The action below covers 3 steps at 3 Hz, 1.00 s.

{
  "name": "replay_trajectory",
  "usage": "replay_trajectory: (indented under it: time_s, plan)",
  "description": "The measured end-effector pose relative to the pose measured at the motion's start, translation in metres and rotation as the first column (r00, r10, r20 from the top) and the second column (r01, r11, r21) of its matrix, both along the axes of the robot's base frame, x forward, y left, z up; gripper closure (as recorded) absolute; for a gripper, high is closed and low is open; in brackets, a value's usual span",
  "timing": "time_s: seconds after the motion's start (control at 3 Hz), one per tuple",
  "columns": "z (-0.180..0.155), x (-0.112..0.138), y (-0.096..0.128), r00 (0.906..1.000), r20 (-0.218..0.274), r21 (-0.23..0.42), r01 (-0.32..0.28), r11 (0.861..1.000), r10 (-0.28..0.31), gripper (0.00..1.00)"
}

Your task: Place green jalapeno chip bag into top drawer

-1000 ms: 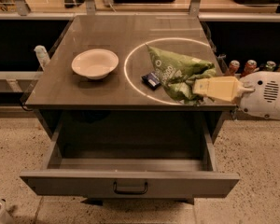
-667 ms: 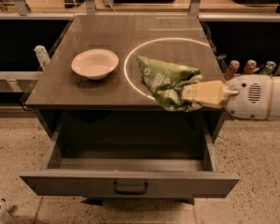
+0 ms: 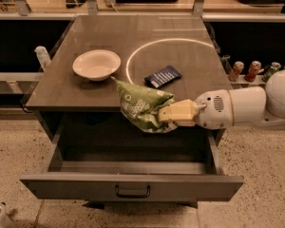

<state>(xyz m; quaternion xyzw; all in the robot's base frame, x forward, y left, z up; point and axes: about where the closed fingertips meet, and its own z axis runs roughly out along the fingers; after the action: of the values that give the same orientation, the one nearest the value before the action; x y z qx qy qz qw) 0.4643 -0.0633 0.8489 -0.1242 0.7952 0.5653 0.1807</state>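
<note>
The gripper point(image 3: 162, 116), on an arm stretching in from 3 o'clock, pinched the green jalapeno chip bag point(image 3: 138, 104) by its right side, holding it at the table's point(image 3: 76, 87) 6 o'clock edge, above the pulled-out top drawer point(image 3: 76, 186). White lettering on the bag was unreadable. A dark-blue packet point(image 3: 163, 76) lay at the bag's 1 o'clock, a white bowl point(image 3: 96, 64) at its 10 o'clock

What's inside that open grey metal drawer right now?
Inside the wide grey metal drawer, the visible floor looks bare. The gripper, clamped on the crumpled light-green chip bag above the opening, hides part of the back; the front panel covers the nearest strip.
</note>
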Motion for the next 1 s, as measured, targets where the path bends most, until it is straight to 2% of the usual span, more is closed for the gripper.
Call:
replay_trajectory:
  time_s: [0.33,0.67,1.0]
  plan:
    - [-0.021,-0.011,0.011,0.9954,-0.085,0.040,-0.042,0.998,0.045,1.00]
    - [-0.041,-0.025,0.018,0.9858,-0.165,0.086,-0.017,0.996,0.032,1.00]
    - [-0.064,-0.019,0.020,0.9778,-0.208,0.102,0.045,0.994,-0.023,1.00]
